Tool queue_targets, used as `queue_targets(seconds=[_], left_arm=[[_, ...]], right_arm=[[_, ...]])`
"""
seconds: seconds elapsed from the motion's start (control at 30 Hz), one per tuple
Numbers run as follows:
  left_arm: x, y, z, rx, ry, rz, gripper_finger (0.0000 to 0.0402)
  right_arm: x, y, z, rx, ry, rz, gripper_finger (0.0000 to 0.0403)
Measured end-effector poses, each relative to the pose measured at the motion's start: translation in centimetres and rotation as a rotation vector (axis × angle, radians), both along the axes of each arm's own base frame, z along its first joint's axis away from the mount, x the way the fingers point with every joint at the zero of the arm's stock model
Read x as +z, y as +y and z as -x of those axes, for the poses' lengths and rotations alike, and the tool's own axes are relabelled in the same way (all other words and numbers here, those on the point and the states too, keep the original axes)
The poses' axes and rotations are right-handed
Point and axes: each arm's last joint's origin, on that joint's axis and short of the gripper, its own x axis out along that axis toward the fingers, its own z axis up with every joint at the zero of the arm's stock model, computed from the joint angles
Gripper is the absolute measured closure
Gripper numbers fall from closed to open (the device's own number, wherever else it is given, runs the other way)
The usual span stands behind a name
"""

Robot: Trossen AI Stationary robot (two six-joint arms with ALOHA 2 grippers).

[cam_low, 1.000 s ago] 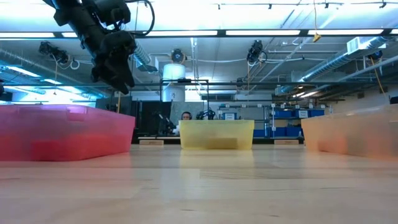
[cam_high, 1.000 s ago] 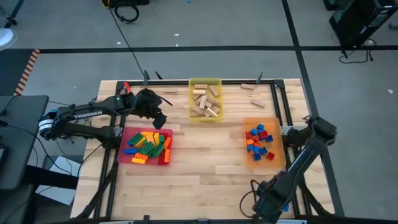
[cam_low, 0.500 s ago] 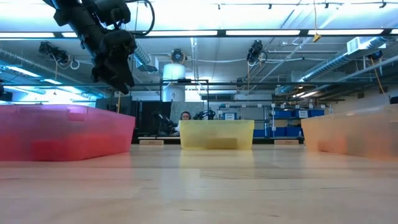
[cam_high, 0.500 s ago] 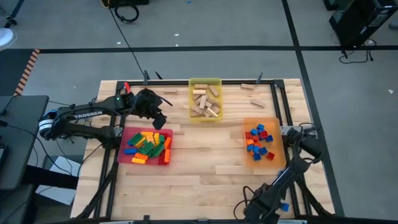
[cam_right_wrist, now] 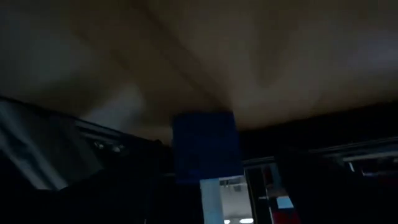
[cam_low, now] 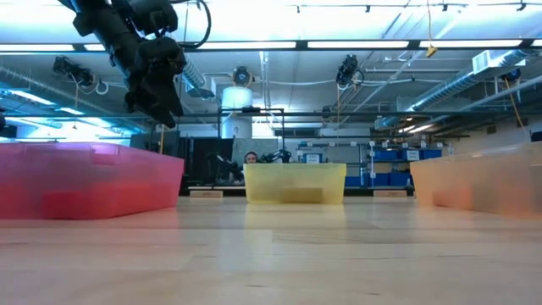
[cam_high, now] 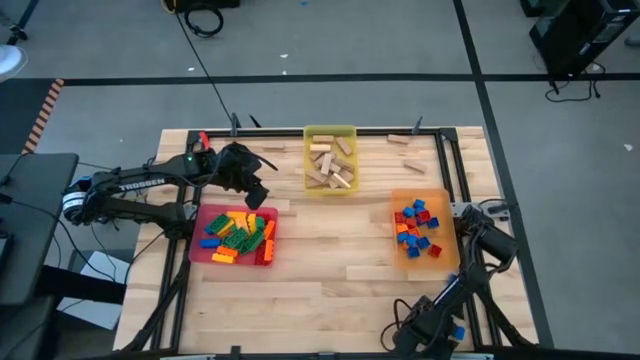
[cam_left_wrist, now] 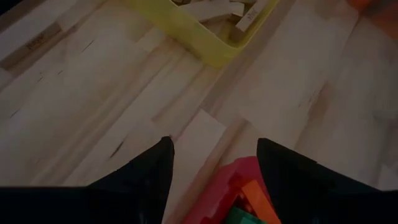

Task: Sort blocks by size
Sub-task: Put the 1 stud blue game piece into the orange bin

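My left gripper [cam_high: 262, 197] hangs open above the far right corner of the red tray [cam_high: 200, 232], which holds long bricks [cam_high: 238, 234]. Below its fingers [cam_left_wrist: 214, 149] the table is bare beside that corner. The yellow tray [cam_high: 308, 160] holds wooden blocks [cam_high: 331, 165]. The orange tray [cam_high: 440, 200] holds short red and blue bricks [cam_high: 416, 228]. My right gripper [cam_high: 438, 327] is low at the table's near right, next to a blue block [cam_high: 457, 332]. That blue block [cam_right_wrist: 205, 146] fills the middle of the dark right wrist view.
Loose wooden blocks lie near the far edge [cam_high: 272, 147], [cam_high: 400, 140] and beside the yellow tray [cam_high: 412, 165]. Bare wood stretches between the three trays [cam_high: 330, 250]. In the low view the red tray [cam_low: 85, 180], yellow tray [cam_low: 295, 182] and orange tray [cam_low: 483, 182] stand in a row.
My right arm has folded down toward the table at the near right. Its gripper has sunk and rolled while staying close to the blue block. The blue block has not moved.
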Motion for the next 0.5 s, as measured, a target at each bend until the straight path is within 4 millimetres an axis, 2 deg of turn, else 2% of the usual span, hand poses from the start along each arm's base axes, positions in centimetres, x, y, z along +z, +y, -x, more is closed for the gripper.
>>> queue_targets(seconds=[0.23, 0.5], left_arm=[[0.0, 0.0, 0.0, 0.000, 0.000, 0.001, 0.0163], [0.1, 0.0, -0.1, 0.000, -0.010, -0.004, 0.0163]], right_arm=[[-0.6, 1.0, -0.2, -0.006, -0.065, -0.093, 0.0095], [-0.8, 1.2, 0.2, -0.022, -0.058, -0.075, 0.0183]])
